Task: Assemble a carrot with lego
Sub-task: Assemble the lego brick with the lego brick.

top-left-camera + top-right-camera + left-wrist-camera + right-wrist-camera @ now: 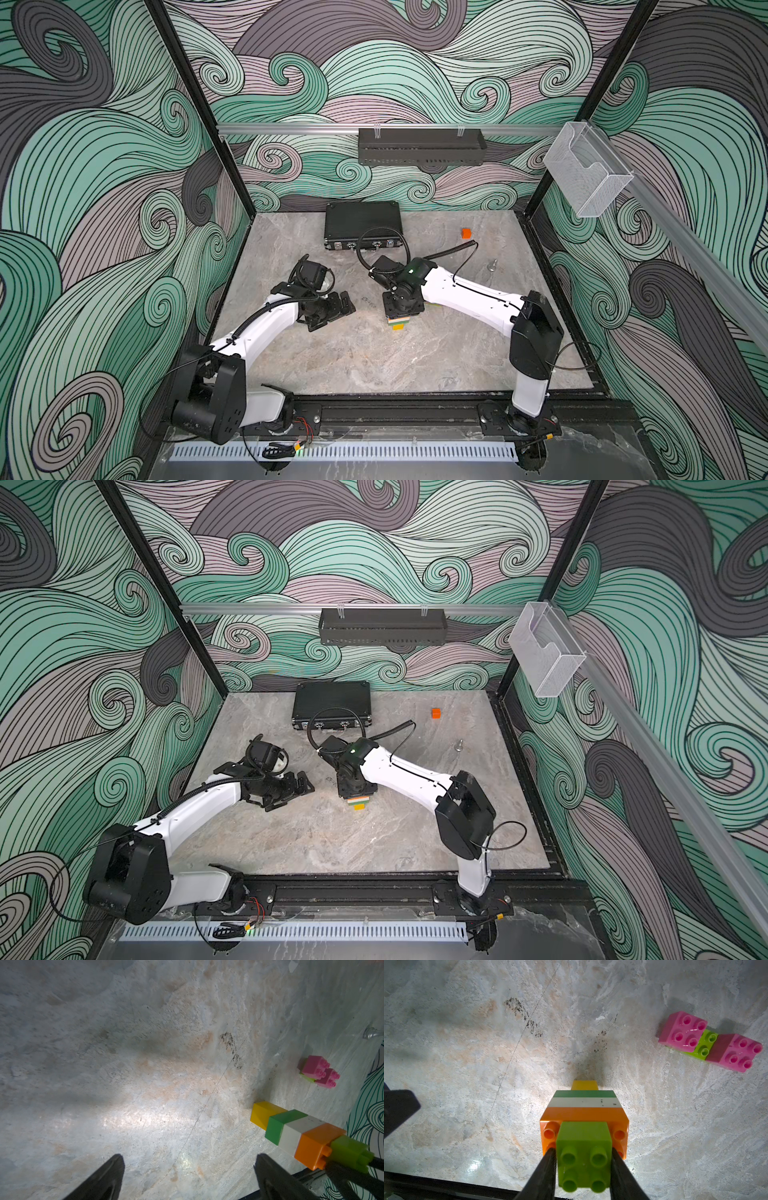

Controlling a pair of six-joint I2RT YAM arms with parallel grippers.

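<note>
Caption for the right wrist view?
Right gripper straddles the lime brick topping the carrot stack; pink bricks lie apart.

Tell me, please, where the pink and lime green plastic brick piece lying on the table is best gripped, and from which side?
Probably from straight above, fingers closing on the two flat side walls of one square pink plastic brick. The pink and lime green brick piece lies flat, studs up, so its smooth parallel walls stand free.

My left arm (266,328) and right arm (465,293) are white shells between chunky black joints. Black corrugated cable (249,322) runs along each; my fingers (104,1178) are black tapered wedges.
</note>
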